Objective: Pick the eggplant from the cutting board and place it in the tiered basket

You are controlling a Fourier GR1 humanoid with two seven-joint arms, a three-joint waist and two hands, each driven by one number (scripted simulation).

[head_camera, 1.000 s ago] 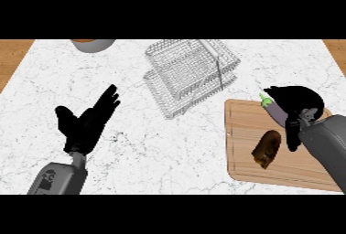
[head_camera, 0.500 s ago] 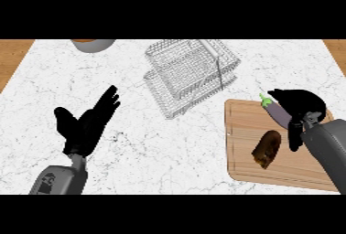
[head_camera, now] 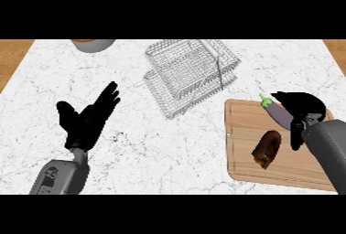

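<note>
My right hand (head_camera: 302,106) sits over the cutting board (head_camera: 245,137) at about three o'clock on the bench (head_camera: 155,151), its fingers over and beside the eggplant (head_camera: 278,114). The eggplant lies at the board's far edge, its green stem pointing toward eleven o'clock, part of its purple body hidden under my hand. A brown lump (head_camera: 266,149) lies on the board just toward six o'clock from it. The tiered basket (head_camera: 191,73), of wire mesh, stands at about twelve o'clock, apart from the board. My left hand (head_camera: 86,122) rests open at nine o'clock, fingers straight. A grey bowl (head_camera: 93,44) shows at the far edge, near eleven o'clock
</note>
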